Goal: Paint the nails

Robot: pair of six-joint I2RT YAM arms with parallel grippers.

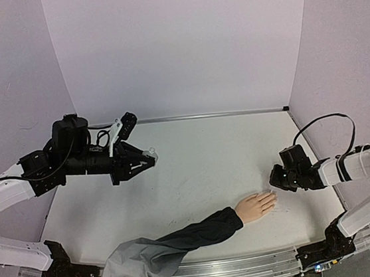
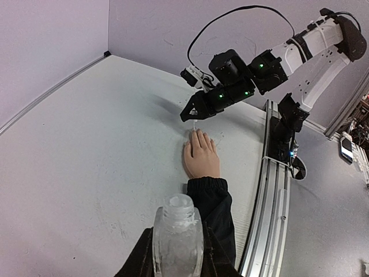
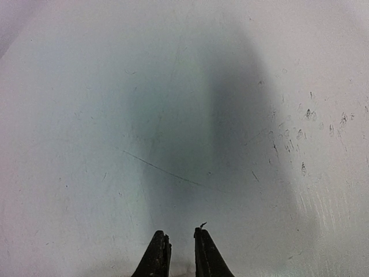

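Clear bottle [image 2: 177, 236] clamped in left jaws; right jaws narrow; nails [image 1: 272, 197] point right toward them.

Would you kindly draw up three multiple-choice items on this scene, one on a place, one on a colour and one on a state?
1. Where is the right gripper?
A. Just beyond the fingertips of the mannequin hand
B. Over the sleeve
C. Against the far wall

2. What colour is the sleeve?
A. Red
B. Dark navy
C. Yellow

3. What state is the left gripper in?
A. Open and empty
B. Shut on a clear bottle
C. Pressing on the hand

Answers:
1 A: the top view shows its tips right beside the fingertips.
2 B: dark blue cloth ends at the wrist.
3 B: the left wrist view shows the bottle sitting in its grip.
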